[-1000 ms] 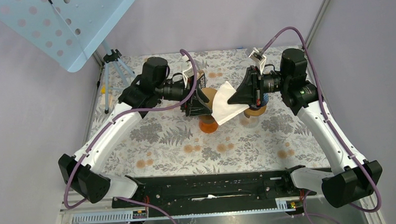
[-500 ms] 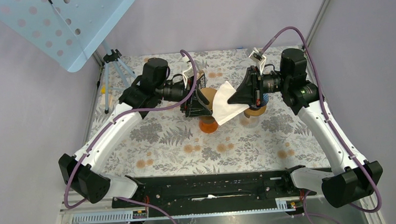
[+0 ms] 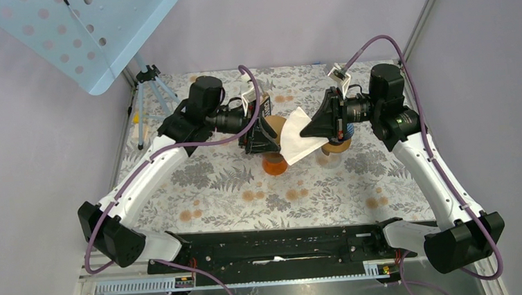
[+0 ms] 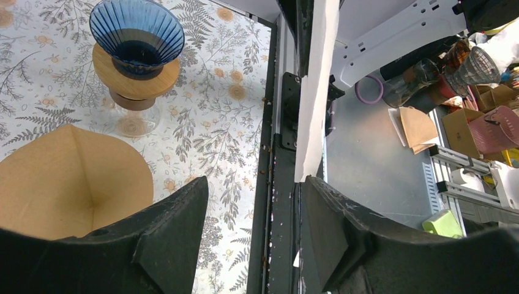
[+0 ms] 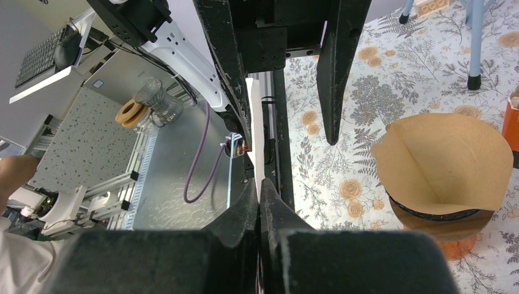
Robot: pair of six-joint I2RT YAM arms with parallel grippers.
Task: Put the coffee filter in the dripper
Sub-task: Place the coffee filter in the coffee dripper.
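- I am pinching the white coffee filter (image 5: 255,128) with my right gripper (image 5: 258,182), whose fingers are pressed together on its folded edge. The filter is hanging flat in the air and is not yet in any dripper.
- My left gripper (image 4: 254,184) is standing with fingers apart, gripping nothing. In the left wrist view the filter's lower end is sitting just above the finger at 3 o'clock.
- Seen from overhead, the filter's long axis is running from 1 o'clock to 7 o'clock between my two grippers.
- The empty blue dripper (image 4: 136,30) is lying at 4 o'clock from the filter overhead, beneath my right wrist, so I am judging my right arm the nearer one.
- A brown filter (image 5: 444,159) is sitting in the second dripper (image 5: 440,223).
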